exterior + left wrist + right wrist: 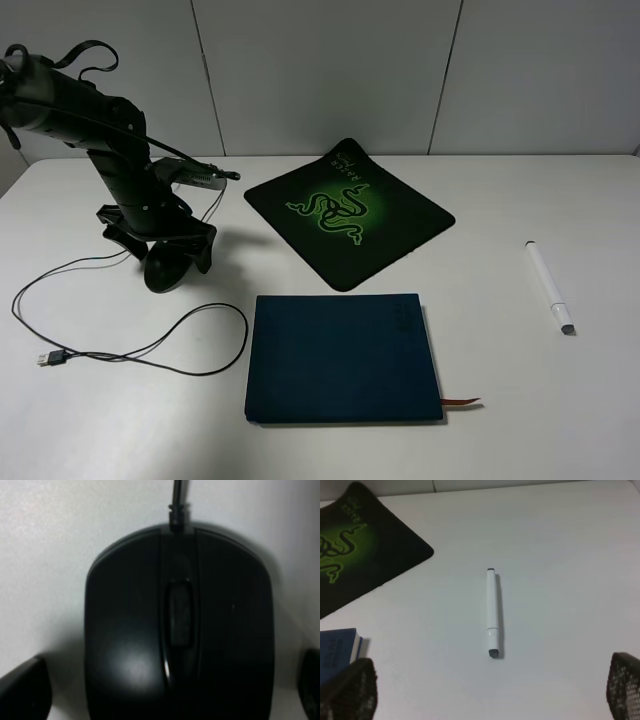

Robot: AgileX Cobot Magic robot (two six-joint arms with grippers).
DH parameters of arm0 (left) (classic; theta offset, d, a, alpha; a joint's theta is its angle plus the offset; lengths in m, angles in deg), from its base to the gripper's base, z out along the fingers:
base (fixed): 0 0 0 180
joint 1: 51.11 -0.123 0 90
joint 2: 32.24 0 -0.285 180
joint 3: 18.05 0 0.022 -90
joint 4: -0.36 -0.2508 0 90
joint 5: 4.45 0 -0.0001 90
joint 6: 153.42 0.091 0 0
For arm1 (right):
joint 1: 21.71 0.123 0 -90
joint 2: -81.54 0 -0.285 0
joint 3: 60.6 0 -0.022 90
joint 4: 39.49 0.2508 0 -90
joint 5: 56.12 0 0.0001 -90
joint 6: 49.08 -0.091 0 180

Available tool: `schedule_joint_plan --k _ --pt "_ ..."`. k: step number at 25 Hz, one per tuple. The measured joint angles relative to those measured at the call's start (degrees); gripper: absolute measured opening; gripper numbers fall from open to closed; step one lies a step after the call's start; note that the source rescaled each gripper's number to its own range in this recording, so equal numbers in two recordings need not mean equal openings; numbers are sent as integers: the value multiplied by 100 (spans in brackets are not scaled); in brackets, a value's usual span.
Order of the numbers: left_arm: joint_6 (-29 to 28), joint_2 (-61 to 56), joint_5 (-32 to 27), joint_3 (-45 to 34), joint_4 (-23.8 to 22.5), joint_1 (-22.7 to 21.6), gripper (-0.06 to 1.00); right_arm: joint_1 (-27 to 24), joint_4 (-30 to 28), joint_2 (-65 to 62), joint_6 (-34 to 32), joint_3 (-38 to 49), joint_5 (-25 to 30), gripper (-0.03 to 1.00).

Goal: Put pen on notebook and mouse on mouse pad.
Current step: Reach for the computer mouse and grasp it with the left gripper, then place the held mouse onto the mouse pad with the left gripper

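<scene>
The black mouse lies on the white table at the left, its cable looping to a USB plug. My left gripper is lowered over the mouse and open, with one finger on each side and a gap showing. The mouse pad with the green snake logo lies at the middle back. In front of it lies the dark blue notebook. The white pen lies alone on the right. My right gripper hangs open above and short of the pen.
The table's right edge is well beyond the pen. The left arm rises at the far left with its own wiring. The right wrist view shows a corner of the mouse pad and a corner of the notebook.
</scene>
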Motion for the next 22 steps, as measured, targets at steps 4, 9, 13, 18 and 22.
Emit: schedule_joint_plan --k 4,9,13,18,22 --pt "0 0 17 0 0 0 58 0 0 0 0 0 0 100" --pt "0 0 17 0 0 0 0 0 0 0 0 0 0 100" --pt "0 0 17 0 0 0 0 0 0 0 0 0 0 100" --pt "0 0 12 0 0 0 0 0 0 0 0 0 0 100" --pt "0 -19 6 0 0 0 0 0 0 0 0 0 0 100"
